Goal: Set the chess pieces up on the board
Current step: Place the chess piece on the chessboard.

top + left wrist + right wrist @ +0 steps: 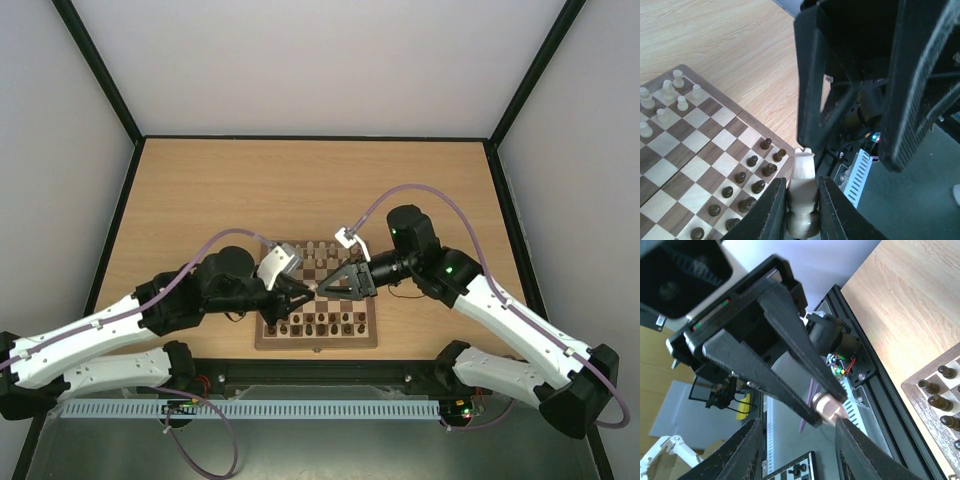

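The board (316,343) lies at the near middle of the table. Dark chess pieces (752,175) fill its two near rows and pale chess pieces (670,100) stand at its far side. Above the board's near half, my left gripper (801,186) is shut on a pale notched piece (803,167), held in line with its fingers. My right gripper (799,425) faces it tip to tip, with its jaws apart on either side of that same piece (829,407). One right finger (855,450) is close beside the piece and the other stands well off it.
A black rail with a white slotted cable duct (250,409) runs along the table's near edge. Purple cables (420,192) loop over both arms. Bare wood tabletop (300,180) stretches beyond the board, with black frame posts and pale walls around it.
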`<state>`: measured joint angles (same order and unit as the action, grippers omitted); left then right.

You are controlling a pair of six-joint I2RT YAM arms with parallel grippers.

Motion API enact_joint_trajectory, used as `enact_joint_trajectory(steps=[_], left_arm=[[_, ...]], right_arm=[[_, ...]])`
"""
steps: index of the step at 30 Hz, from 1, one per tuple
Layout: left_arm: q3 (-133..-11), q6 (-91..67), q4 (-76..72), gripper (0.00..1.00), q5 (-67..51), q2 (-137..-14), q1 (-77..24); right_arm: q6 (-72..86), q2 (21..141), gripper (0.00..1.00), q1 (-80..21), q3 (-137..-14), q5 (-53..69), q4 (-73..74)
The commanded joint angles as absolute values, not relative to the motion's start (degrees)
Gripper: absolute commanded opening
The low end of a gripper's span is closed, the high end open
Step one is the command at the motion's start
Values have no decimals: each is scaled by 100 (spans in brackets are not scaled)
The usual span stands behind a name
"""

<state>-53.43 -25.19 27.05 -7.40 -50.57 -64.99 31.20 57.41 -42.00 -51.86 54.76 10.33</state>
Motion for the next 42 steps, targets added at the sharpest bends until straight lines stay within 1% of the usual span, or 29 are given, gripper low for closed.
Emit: enact_joint_trajectory(steps=[1, 4, 8, 13, 16, 19, 27, 38, 42], left_arm=[[-5199, -2734, 2314, 18, -1530, -4870, -6182], [-5096, -2825, 2151, 18, -1975, -4734, -6009], [-4915, -2943, 1913, 19, -2575, -4601, -5777], [-4747, -3041, 1688, 19, -3096, -4529, -5554], [-4666, -3083, 1543, 20, -3338, -4548, -5449], [-4615, -3087, 1439, 19, -3467, -4608, -5364], [-4573, -3102, 1279, 19, -3696, -4698, -5220], [-4491, -3094, 1154, 20, -3917, -4911, -5006], [-4501, -3111, 1075, 19, -3990, -4944, -4952]], right_arm=[[3005, 5674, 40, -4347, -5121, 5619, 1029], [2937, 5615, 39, -4348, -5123, 5453, 1119], [2993, 5599, 38, -4350, -5074, 5520, 992], [3001, 5581, 37, -4346, -5080, 5526, 949], [3036, 5582, 35, -4351, -5081, 5584, 864], [3102, 5581, 32, -4350, -5080, 5663, 753], [3103, 5625, 31, -4367, -5054, 5708, 731], [3055, 5658, 23, -4479, -5067, 5730, 746], [2985, 5690, 23, -4519, -5063, 5675, 793]])
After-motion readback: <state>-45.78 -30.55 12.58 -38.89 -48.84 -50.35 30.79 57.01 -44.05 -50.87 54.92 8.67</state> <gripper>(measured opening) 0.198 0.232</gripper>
